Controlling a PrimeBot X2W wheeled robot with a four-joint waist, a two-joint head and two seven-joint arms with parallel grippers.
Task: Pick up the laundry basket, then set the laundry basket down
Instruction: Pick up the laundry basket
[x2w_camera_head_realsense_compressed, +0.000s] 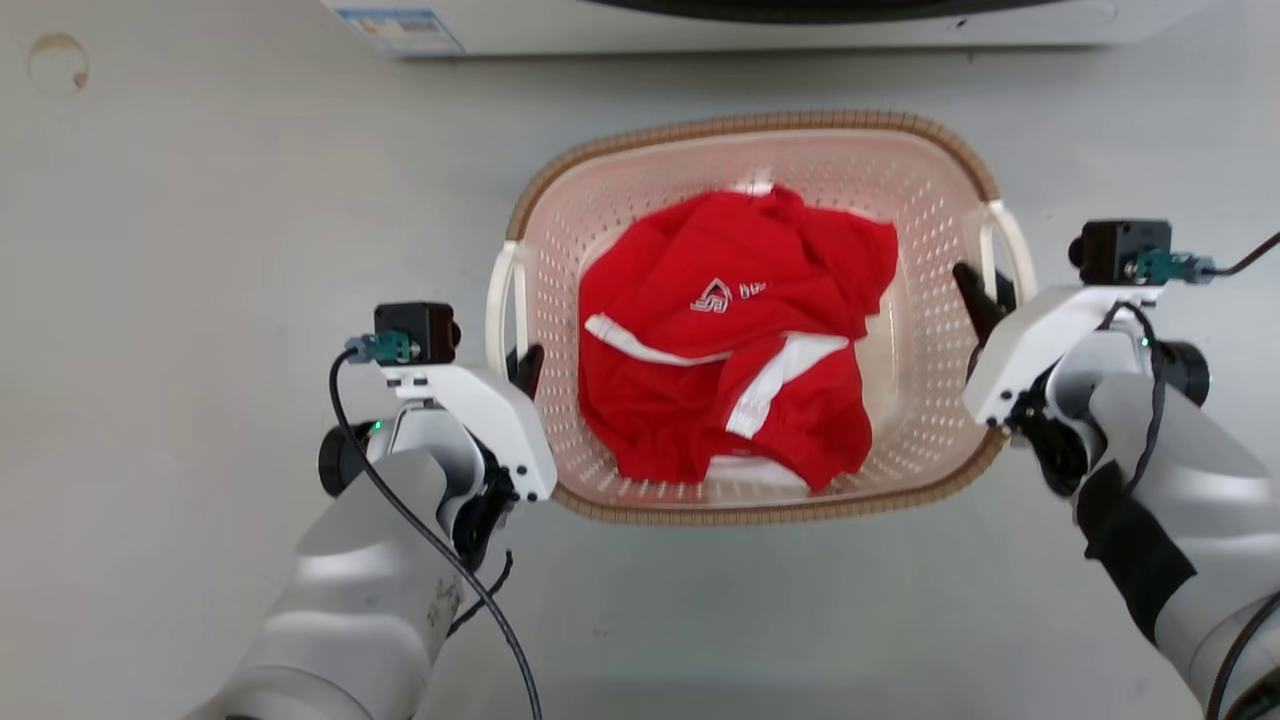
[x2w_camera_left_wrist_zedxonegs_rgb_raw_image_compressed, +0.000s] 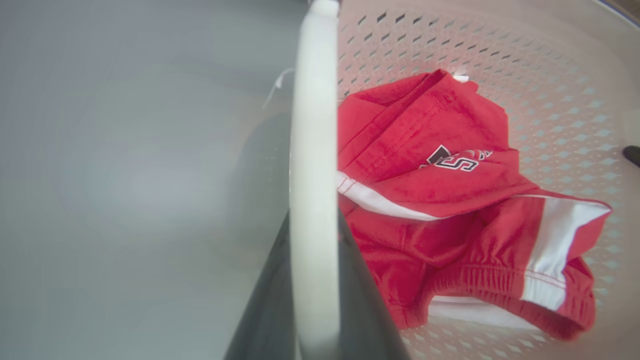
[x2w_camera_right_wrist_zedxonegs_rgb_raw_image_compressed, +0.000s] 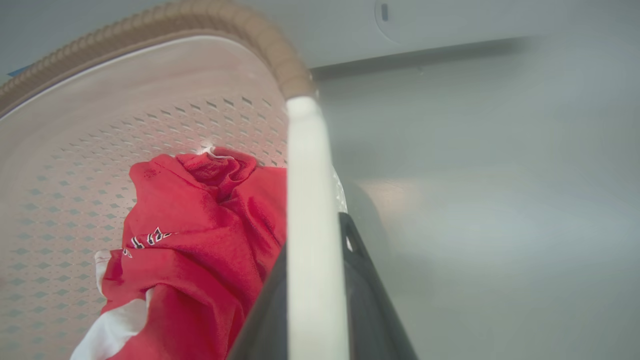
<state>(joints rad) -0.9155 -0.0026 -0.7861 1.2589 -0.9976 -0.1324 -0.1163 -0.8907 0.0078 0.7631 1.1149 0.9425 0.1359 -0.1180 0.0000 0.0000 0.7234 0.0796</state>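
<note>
The laundry basket (x2w_camera_head_realsense_compressed: 930, 330) is pale pink and perforated, with a brown woven-look rim, and sits mid-view on the grey floor. A crumpled red garment (x2w_camera_head_realsense_compressed: 730, 340) with white stripes lies inside it. My left gripper (x2w_camera_head_realsense_compressed: 522, 362) is shut on the basket's left white handle (x2w_camera_head_realsense_compressed: 500, 300). In the left wrist view that handle (x2w_camera_left_wrist_zedxonegs_rgb_raw_image_compressed: 312, 125) runs up between my dark fingers (x2w_camera_left_wrist_zedxonegs_rgb_raw_image_compressed: 270, 310), with the garment (x2w_camera_left_wrist_zedxonegs_rgb_raw_image_compressed: 440, 200) to the right. My right gripper (x2w_camera_head_realsense_compressed: 985, 292) is shut on the right white handle (x2w_camera_head_realsense_compressed: 1015, 245). In the right wrist view that handle (x2w_camera_right_wrist_zedxonegs_rgb_raw_image_compressed: 310, 165) passes between the fingers (x2w_camera_right_wrist_zedxonegs_rgb_raw_image_compressed: 370, 300). Whether the basket is off the floor I cannot tell.
The white front of a washer (x2w_camera_head_realsense_compressed: 760, 25) runs along the top edge, close behind the basket. A round mark (x2w_camera_head_realsense_compressed: 57, 62) shows on the floor at the far left. Open grey floor lies to the left, to the right and in front of the basket.
</note>
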